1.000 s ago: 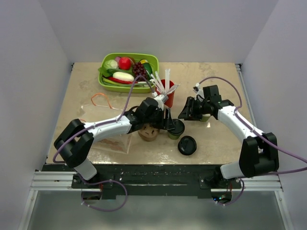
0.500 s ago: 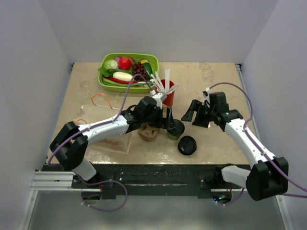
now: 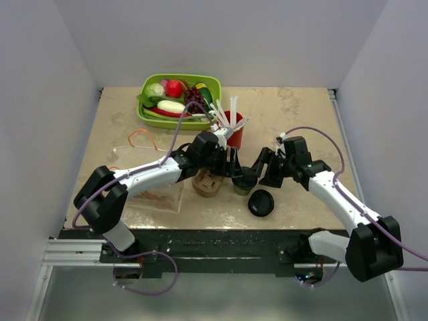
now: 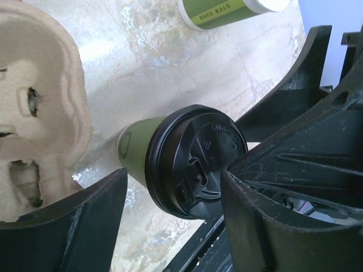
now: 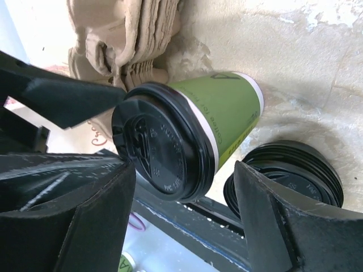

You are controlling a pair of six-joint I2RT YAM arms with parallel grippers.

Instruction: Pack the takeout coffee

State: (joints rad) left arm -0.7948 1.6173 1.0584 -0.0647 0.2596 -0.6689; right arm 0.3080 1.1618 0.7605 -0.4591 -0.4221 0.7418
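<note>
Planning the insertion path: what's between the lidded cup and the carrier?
Only a narrow strip of bare tabletop separates the lidded cup from the carrier; the left wrist view shows it.

We see the takeout coffee (image 4: 170,161), black-lidded, at centre between our left gripper's (image 4: 174,184) spread fingers, cardboard cup carrier (image 4: 39,113) at left, second green cup (image 4: 227,12) along the top edge.

Both pairs of jaws seemingly apart

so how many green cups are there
2. One lidded green cup stands beside the carrier. One unlidded cup shows only at the left wrist view's top edge. More may be hidden.
</note>
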